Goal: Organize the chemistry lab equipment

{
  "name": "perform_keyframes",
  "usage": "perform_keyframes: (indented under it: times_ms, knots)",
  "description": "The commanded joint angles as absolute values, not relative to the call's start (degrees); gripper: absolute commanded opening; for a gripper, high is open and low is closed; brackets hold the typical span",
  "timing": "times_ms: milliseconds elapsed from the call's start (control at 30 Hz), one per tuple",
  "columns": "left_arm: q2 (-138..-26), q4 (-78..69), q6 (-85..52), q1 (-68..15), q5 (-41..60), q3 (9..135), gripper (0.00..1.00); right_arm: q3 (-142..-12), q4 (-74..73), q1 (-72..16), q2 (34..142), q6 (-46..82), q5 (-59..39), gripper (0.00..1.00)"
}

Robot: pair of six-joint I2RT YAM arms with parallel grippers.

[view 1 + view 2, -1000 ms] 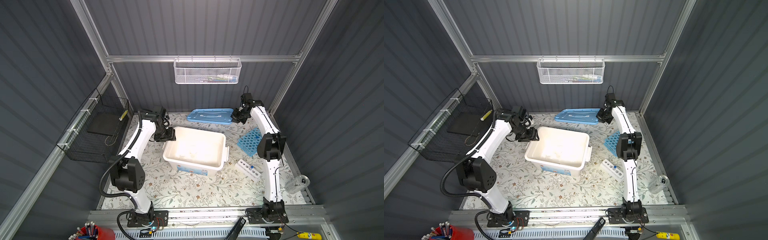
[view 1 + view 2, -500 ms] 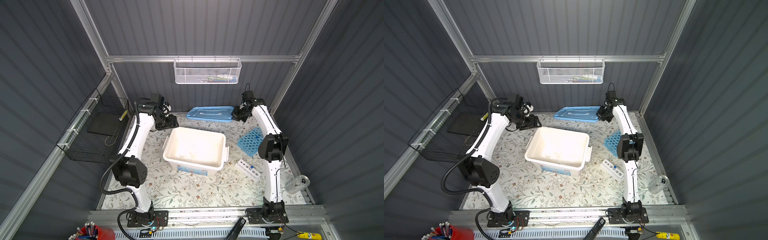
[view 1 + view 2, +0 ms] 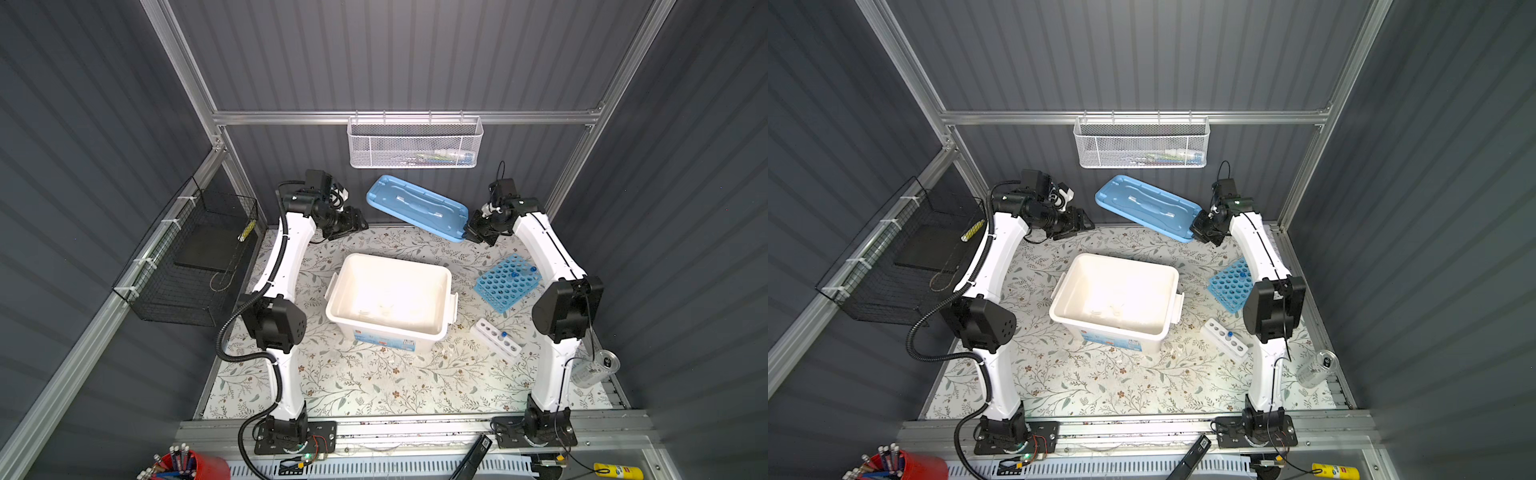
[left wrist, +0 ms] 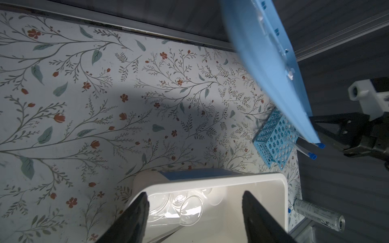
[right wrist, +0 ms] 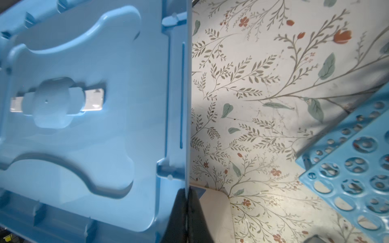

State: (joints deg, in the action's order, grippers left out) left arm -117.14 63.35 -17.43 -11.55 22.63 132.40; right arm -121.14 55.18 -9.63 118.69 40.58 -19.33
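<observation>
Grip: right gripper [image 5: 186, 195] jaws pinching short edge of light-blue lid [image 5: 84, 105]. Lid [image 3: 415, 208] upper centre in both top views, slanting from upper left down to gripper. Left gripper [image 4: 195, 199] jaws spread wide, nothing between; upper left of centre in top views, apart from lid. Mid-frame on floral mat [image 3: 374, 386]: white bin [image 3: 392, 260], open, clear glass beakers [image 4: 189, 210] lying inside. Right of bin: blue rack [image 3: 505, 282] holding blue-capped tubes [image 3: 515, 274]. Lower right of bin: small white rack [image 3: 494, 336], one blue cap showing.
</observation>
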Motion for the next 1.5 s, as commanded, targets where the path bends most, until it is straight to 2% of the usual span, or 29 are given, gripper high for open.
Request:
perform_keyframes:
  times_ms: [0,167,433,733,1167,1467]
  knots:
    - [-116.2,60.0,-21.1,-10.4,27.9,132.5,0.72,-119.6,52.8,-10.8,114.9,41.5,-20.3,0.0]
    - [-113.7,55.3,-23.3,-8.7,31.1,128.8,0.72,-116.8,52.0,-11.7,112.7,41.9,-19.9,0.0]
    - [-114.0,57.3,-22.3,-5.4,31.5,128.6,0.73,-117.9,53.2,-13.2,111.6,41.6,-19.9,0.0]
    - [-111.7,52.0,-25.5,-4.1,37.5,126.0,0.74,-118.1,53.1,-14.8,111.4,42.1,-17.4,0.0]
    - [-117.1,52.4,-25.5,-2.5,39.5,130.8,0.74,-119.2,54.2,-16.9,110.0,42.1,-16.5,0.0]
    - [-118.5,52.3,-24.7,-2.0,40.1,129.8,0.74,-119.4,53.8,-18.3,109.1,42.4,-16.4,0.0]
